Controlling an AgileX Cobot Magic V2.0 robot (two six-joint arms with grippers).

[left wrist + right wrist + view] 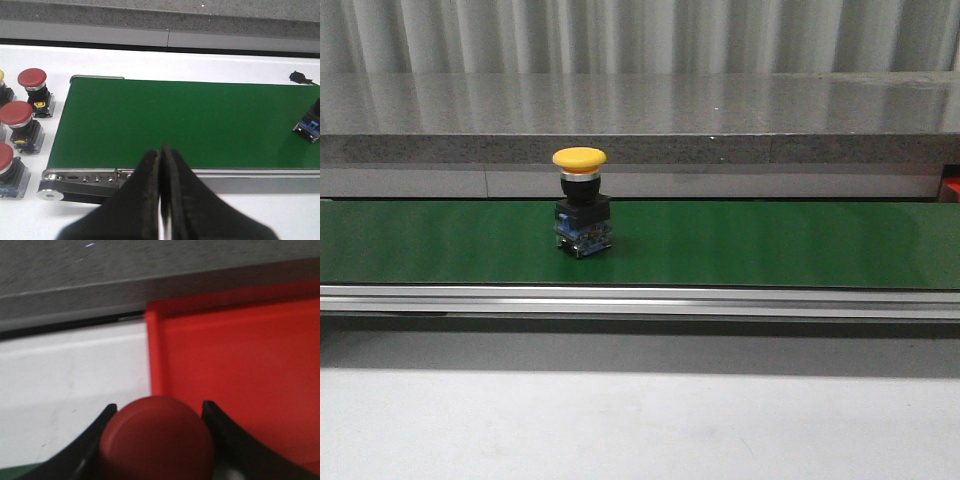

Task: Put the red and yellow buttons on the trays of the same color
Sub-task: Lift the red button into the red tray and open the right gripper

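Green conveyor belt crosses your front view, carrying 1 upright yellow button. No writing is readable. Your right gripper clamps a red button at the red tray edge. Your left gripper is closed, empty; 3 red buttons stand beside the belt.

Left hand closed, right hand gripping

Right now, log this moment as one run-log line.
right claw: shut on red button, beside red tray | left claw: shut, empty | yellow button: upright on green belt
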